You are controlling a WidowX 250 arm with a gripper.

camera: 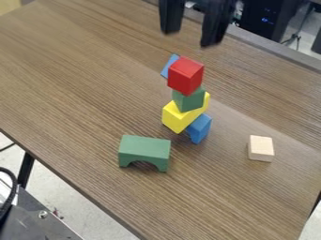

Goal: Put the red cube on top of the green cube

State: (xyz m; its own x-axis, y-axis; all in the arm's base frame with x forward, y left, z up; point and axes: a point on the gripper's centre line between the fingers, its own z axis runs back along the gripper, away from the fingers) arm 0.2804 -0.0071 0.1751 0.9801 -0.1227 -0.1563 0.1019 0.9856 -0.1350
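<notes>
I'm seeing the red cube point(186, 76) below my parted fingers point(188, 39), resting on the green cube point(188, 99), and judging it light, stiff, best pinched by opposite sides

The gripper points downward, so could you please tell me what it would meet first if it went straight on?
Probably the red cube atop the stack, which shows below the open gripper. Depth is unclear from this angle, so it might instead pass behind and reach the table.
</notes>
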